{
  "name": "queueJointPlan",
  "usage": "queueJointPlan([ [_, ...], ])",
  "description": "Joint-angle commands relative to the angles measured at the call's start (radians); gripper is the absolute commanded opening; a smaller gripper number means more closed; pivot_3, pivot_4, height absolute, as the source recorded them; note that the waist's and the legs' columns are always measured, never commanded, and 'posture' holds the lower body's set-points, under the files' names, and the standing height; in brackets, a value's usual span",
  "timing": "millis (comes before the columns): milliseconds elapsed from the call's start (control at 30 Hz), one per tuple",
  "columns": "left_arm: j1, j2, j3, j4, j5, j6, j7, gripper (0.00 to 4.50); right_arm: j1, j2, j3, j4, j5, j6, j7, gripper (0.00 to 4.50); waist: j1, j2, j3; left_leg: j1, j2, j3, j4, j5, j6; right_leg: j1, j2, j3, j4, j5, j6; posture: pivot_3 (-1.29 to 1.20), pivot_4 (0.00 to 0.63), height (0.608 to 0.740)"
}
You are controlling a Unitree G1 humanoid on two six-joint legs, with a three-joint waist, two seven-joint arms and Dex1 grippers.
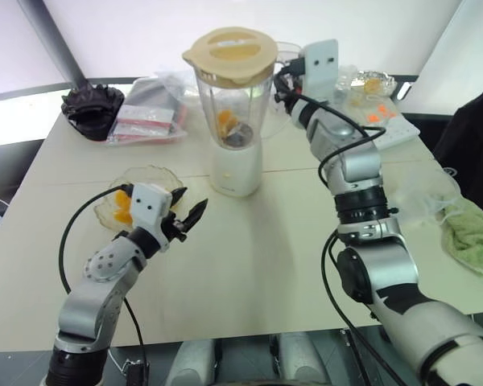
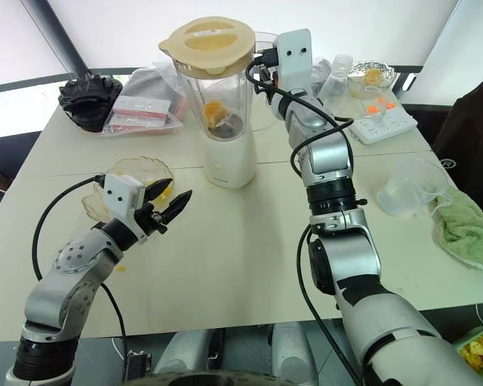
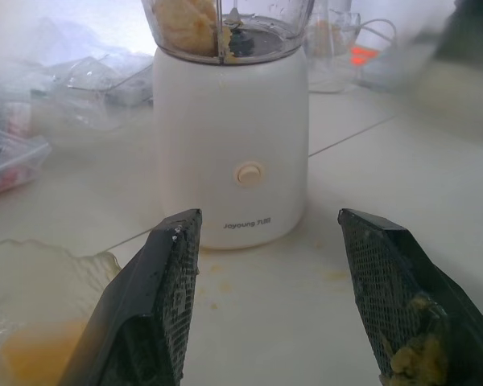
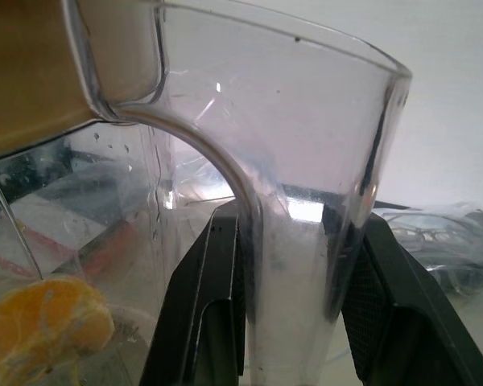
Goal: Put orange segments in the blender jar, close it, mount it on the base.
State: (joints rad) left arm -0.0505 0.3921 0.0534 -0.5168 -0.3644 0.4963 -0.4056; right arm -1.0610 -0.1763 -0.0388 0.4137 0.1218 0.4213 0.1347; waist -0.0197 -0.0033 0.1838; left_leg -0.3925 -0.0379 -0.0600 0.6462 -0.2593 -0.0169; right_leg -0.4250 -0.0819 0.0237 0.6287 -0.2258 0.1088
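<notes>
Standing mounted: blender jar (image 1: 229, 96) on base (image 1: 236, 169), lid (image 1: 229, 55) fitted, handle clamped by right gripper (image 4: 294, 265).

Item, jar: upright at the table's (image 1: 249, 265) far middle, long axis vertical, seated in the white base; orange segments (image 1: 225, 122) lie low inside near the blade hub. Item, right gripper: reaches in level from the jar's right side, both jaws pressed against the clear vertical handle, one on each face; by far the nearer arm, so any release means drawing back rightward, away from the jar. Item, left gripper (image 1: 187, 215): jaws spread, nothing between them, pulp on one pad; points at the base from the near left, well apart from it, just beside the glass bowl (image 1: 153, 178) with leftover fruit. Judged: task essentially complete.
</notes>
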Motion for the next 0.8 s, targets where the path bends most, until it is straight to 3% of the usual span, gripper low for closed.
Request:
queueJointPlan([
  [33,0.003,0.005,0.001,-0.03,0.006,-0.002,0.005,2.79,0.025,-0.021,0.031,0.055,-0.043,0.01,0.022,0.97,0.0,0.0,0.0,0.001,0.0,0.0,0.0,0.0,0.0,0.001,0.0,0.0,0.0,-0.001,-0.002,0.0,0.15,0.74],
  [433,-0.005,-0.005,-0.015,-0.027,0.012,-0.003,0.018,2.79,-0.013,-0.028,0.023,0.14,-0.035,0.003,0.048,0.97,0.001,0.0,-0.002,0.001,0.0,0.0,0.001,0.0,0.0,0.002,0.0,0.0,0.0,-0.001,-0.002,0.0,0.15,0.74],
  [467,-0.006,-0.005,-0.016,-0.026,0.012,-0.003,0.019,2.83,-0.019,-0.028,0.022,0.15,-0.034,0.0,0.051,1.98,0.001,0.0,-0.002,0.001,0.0,0.0,0.001,0.0,0.0,0.002,0.0,0.0,0.0,-0.001,-0.002,0.0,0.15,0.74],
  [500,-0.006,-0.006,-0.018,-0.026,0.011,-0.003,0.019,2.83,-0.032,-0.03,0.02,0.17,-0.033,-0.004,0.058,2.23,0.001,-0.001,-0.002,0.001,0.0,0.0,0.001,0.0,0.0,0.002,0.0,0.0,0.0,-0.001,-0.002,0.0,0.15,0.74],
  [633,-0.004,-0.004,-0.021,-0.025,0.01,-0.005,0.018,2.83,-0.062,-0.04,0.016,0.22,-0.041,-0.029,0.07,4.3,-0.001,0.0,0.0,0.0,0.0,0.0,0.001,0.0,0.0,0.0,0.0,0.0,0.0,-0.001,-0.002,0.0,0.15,0.74],
  [800,-0.001,-0.003,-0.021,-0.026,0.009,-0.004,0.019,2.83,-0.044,-0.055,0.013,0.204,-0.05,-0.033,0.074,4.41,-0.002,0.0,0.0,-0.001,0.0,0.0,-0.001,0.0,0.0,-0.002,0.0,0.0,0.0,0.0,0.001,0.0,0.15,0.74],
])
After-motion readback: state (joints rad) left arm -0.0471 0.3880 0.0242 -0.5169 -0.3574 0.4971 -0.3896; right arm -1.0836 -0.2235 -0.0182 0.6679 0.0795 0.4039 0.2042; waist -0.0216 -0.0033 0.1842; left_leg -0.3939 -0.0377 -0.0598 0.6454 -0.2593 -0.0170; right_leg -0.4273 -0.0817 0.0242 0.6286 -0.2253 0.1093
